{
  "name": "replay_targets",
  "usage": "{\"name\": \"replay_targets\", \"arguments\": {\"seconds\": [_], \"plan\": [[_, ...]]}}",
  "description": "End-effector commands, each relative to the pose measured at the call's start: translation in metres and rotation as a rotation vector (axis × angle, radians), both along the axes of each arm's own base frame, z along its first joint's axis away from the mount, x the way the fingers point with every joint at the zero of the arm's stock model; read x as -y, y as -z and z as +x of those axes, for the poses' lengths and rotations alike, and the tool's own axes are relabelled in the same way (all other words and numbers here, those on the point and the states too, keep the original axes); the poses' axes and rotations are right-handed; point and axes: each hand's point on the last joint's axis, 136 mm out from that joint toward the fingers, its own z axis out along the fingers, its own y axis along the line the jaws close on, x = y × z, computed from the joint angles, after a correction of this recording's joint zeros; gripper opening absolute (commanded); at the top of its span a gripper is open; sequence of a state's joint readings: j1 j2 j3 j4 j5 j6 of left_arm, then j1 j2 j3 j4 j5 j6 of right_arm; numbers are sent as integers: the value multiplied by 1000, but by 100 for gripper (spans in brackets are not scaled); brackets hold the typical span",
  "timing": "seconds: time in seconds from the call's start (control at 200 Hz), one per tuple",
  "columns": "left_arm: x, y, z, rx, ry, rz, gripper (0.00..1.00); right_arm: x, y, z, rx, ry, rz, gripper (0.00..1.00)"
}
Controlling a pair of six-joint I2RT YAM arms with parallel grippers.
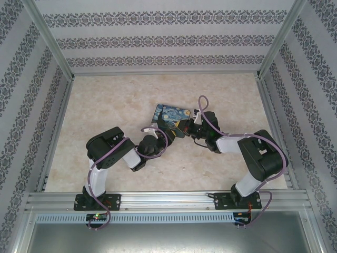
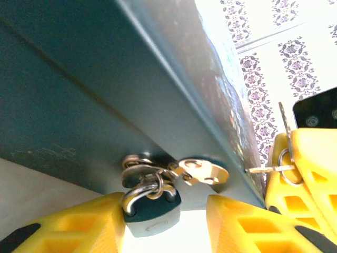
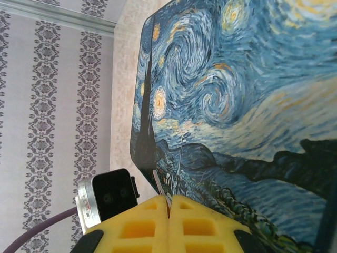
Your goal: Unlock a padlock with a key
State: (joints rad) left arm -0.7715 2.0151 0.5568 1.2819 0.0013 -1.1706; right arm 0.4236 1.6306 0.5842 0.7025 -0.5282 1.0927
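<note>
While floral wallpaper point(image 1: 168, 42) rings the marbled bench point(image 1: 105, 105), left tool point(image 2: 164, 210), spread, flanks the padlock point(image 2: 152, 217) lower centre; right tool point(image 3: 169, 203) pinches the key point(image 2: 260, 169).

Beige marbled table point(image 1: 105, 100); painted box point(image 1: 169, 117) on it.

1. I see the Starry-Night-printed rectangular box point(image 1: 169, 117) lying mid-table on the pale marbled tabletop point(image 1: 105, 100), between the two arms.
2. The small teal-bodied padlock point(image 2: 152, 215) hangs at the box's left near side, between the parted fingers of the left gripper point(image 2: 166, 211).
3. The thin grey metal key point(image 3: 159, 184), pinched in the right gripper point(image 3: 169, 203), sits at the box's right edge.
</note>
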Motion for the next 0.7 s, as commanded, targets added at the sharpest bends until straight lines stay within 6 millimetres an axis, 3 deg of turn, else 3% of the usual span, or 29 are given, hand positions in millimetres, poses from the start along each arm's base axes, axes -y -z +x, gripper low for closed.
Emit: {"name": "replay_targets", "arguments": {"seconds": [0.0, 0.25, 0.694], "plan": [[11, 6, -11, -3, 82, -6, 45, 4, 1, 11, 30, 16, -19, 0], [23, -12, -14, 37, 137, -58, 50, 7, 10, 12, 11, 28, -31, 0], [14, -7, 0, 27, 32, -83, 50, 7, 15, 12, 1, 25, -35, 0]]}}
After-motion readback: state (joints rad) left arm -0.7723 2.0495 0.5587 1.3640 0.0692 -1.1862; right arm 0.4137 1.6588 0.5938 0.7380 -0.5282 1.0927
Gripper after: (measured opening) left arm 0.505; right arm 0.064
